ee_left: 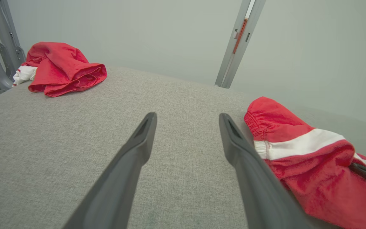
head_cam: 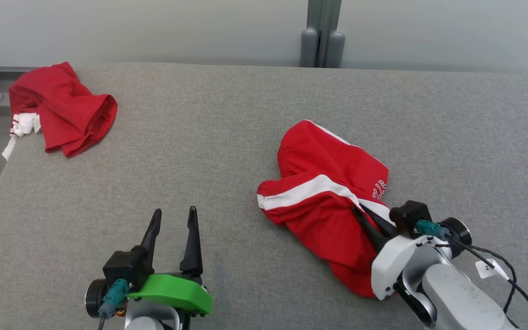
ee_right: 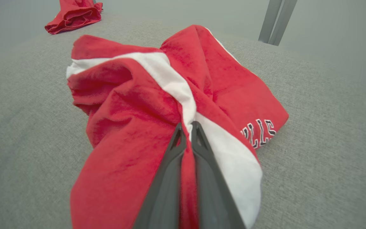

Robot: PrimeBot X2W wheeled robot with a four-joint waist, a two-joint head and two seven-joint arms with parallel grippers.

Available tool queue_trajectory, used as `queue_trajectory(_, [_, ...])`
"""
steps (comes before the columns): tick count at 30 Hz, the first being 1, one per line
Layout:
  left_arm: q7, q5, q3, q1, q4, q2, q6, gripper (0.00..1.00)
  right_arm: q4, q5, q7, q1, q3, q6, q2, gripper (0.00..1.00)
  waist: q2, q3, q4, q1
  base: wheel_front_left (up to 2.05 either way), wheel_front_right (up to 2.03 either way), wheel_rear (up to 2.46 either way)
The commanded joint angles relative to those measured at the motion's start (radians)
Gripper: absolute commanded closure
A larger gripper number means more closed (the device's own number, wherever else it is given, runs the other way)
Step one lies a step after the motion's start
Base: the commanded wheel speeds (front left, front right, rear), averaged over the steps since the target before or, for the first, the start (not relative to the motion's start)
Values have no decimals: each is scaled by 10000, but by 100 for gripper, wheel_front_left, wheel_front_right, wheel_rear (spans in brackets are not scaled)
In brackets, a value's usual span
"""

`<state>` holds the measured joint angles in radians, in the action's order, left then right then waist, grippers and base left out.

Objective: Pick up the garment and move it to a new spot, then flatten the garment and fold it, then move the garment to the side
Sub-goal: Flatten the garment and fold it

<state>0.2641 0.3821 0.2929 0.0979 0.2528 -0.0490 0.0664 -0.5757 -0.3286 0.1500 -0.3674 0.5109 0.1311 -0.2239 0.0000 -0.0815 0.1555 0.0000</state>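
In the head view, the red shorts [head_cam: 323, 183] with a white stripe are lying crumpled at the centre right of the grey table [head_cam: 227, 137]. The right hand [head_cam: 356, 208] is reaching in from the lower right, its fingers pressed together and pinching a fold of the cloth near the stripe. The left hand [head_cam: 174, 211] is sitting at the lower left with its fingers spread, holding nothing, well apart from the shorts. A second red garment [head_cam: 62, 110] is lying bunched at the upper left, at the table's edge. In the left wrist view, the left hand's [ee_left: 187, 116] two fingers are standing wide apart over bare table, the shorts [ee_left: 297, 152] are lying just beside them at the right, and the second garment [ee_left: 62, 70] is showing at the upper left. In the right wrist view, the right hand [ee_right: 187, 125] is gripping a ridge of the shorts [ee_right: 132, 127] beside the white stripe, with black-edged lettering [ee_right: 259, 132] showing to the right.
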Motion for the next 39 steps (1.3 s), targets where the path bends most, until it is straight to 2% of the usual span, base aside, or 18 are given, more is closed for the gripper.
queue_trajectory(1, [7,-44,22,9,24,-27,-45,0,114,116,117,215,-129,-6,-76,100,0,-12,-76,0,0,0,0])
queue_trajectory(6, [7,-24,127,-22,89,-26,-76,0,401,524,471,754,-655,-6,-82,100,0,28,-175,0,0,0,0])
queue_trajectory(8, [7,-19,143,-62,113,-26,-65,0,597,575,614,979,-829,-6,61,65,0,63,-207,0,0,0,0])
queue_trajectory(9, [7,-19,147,-97,124,-26,-62,0,688,577,654,1088,-857,-6,125,42,0,86,-227,0,0,0,0])
queue_trajectory(10, [7,-26,148,-133,145,-26,-63,0,831,580,717,1217,-889,-6,176,0,0,115,-254,0,0,0,0])
queue_trajectory(17, [7,-62,184,-284,248,-26,-85,0,1882,319,762,2201,-1440,-6,430,0,0,354,-416,0,0,0,0])
queue_trajectory(24, [7,-70,202,-358,227,-26,-96,0,2757,618,195,3306,-3378,-5,565,0,0,475,-511,0,0,0,0])
queue_trajectory(27, [7,-73,212,-307,212,-26,-126,0,2639,817,-74,3415,-3820,-3,834,0,0,423,-500,0,0,0,0])
queue_trajectory(31, [7,-94,241,-184,246,-26,-148,0,2178,901,-389,3158,-3915,-3,1141,0,0,332,-416,0,0,0,0])
queue_trajectory(39, [7,-86,163,-83,217,-26,-77,0,607,1333,-718,2536,-3959,-3,1593,0,0,207,-96,0,0,0,0])
